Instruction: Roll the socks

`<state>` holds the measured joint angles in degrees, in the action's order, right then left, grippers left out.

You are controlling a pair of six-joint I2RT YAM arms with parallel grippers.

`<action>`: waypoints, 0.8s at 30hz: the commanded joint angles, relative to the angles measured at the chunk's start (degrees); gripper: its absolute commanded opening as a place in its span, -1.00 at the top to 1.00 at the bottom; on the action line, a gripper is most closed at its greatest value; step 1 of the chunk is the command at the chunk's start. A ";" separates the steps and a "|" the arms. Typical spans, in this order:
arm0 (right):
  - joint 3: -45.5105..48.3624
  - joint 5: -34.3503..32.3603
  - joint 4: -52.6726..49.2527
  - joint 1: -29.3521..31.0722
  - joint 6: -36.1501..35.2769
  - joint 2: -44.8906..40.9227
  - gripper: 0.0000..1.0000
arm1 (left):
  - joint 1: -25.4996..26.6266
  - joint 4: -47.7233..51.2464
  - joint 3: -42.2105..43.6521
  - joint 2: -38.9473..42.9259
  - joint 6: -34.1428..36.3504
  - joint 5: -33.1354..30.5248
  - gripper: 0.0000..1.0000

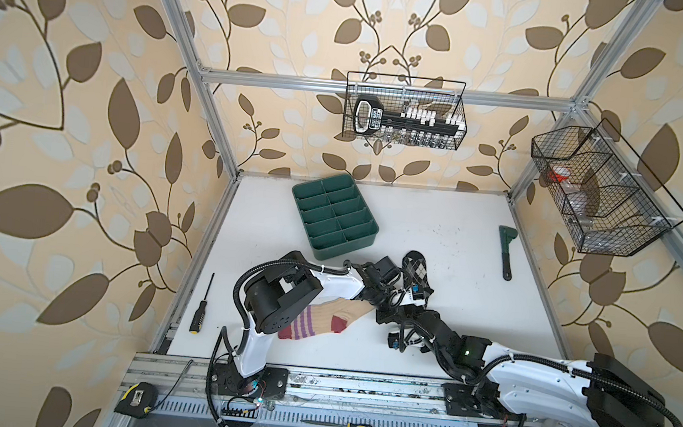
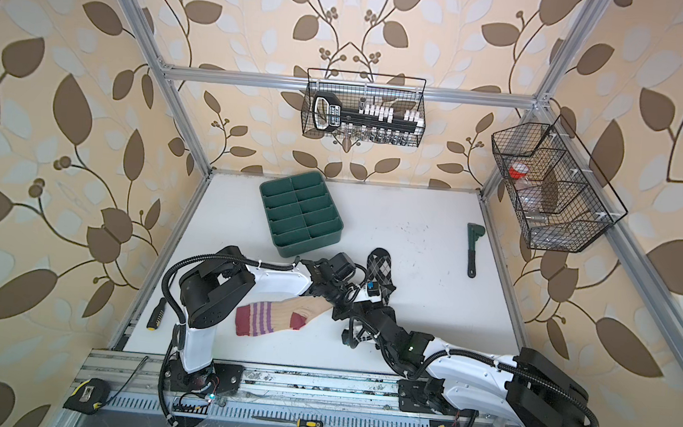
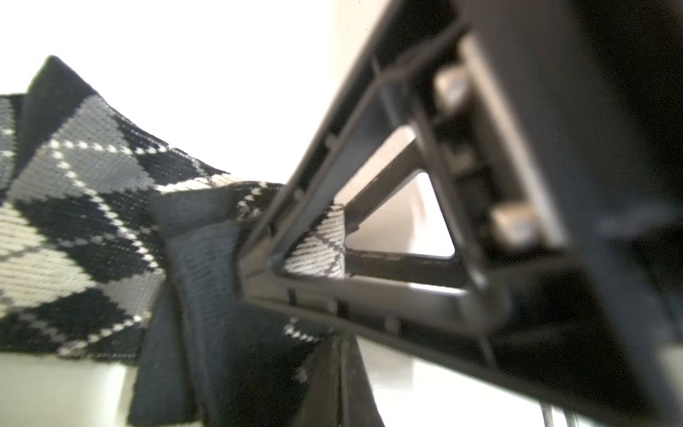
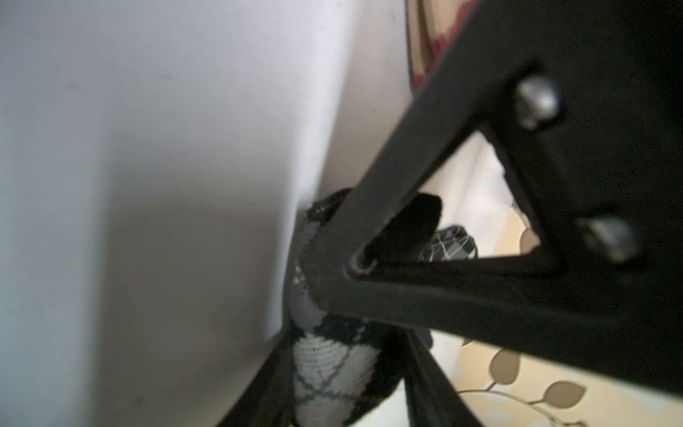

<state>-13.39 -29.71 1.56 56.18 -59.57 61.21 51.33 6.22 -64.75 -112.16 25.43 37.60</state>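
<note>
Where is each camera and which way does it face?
Both top views: overhead at the front, looking down on the table; left arm and right arm show.
Left wrist: on the left arm, along the left fingers onto the argyle sock.
Right wrist: on the right arm, past the right fingers onto it too.
All share that sock.

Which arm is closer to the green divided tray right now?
Left. The left arm has its forearm lying close beside the green tray at its near corner; the right arm reaches in from the front right, farther off, on the other side of the left arm.
</note>
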 commanded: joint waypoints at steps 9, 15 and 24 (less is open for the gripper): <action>-2.21 7.90 -11.42 -2.05 3.75 -2.22 1.00 | -2.77 -14.63 8.32 10.46 -8.28 -1.65 0.43; -8.00 22.51 -26.83 -6.15 8.86 -4.84 1.00 | -6.73 -20.96 17.29 25.93 -7.58 -14.40 -0.17; -19.87 43.51 -42.38 -15.13 13.35 6.28 1.00 | -7.21 -12.23 23.75 49.89 8.92 -28.26 -0.30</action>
<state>-30.26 3.27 -32.67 43.05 -48.88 65.12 43.90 -9.89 -41.78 -65.89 26.79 14.04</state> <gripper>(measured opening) 0.054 0.649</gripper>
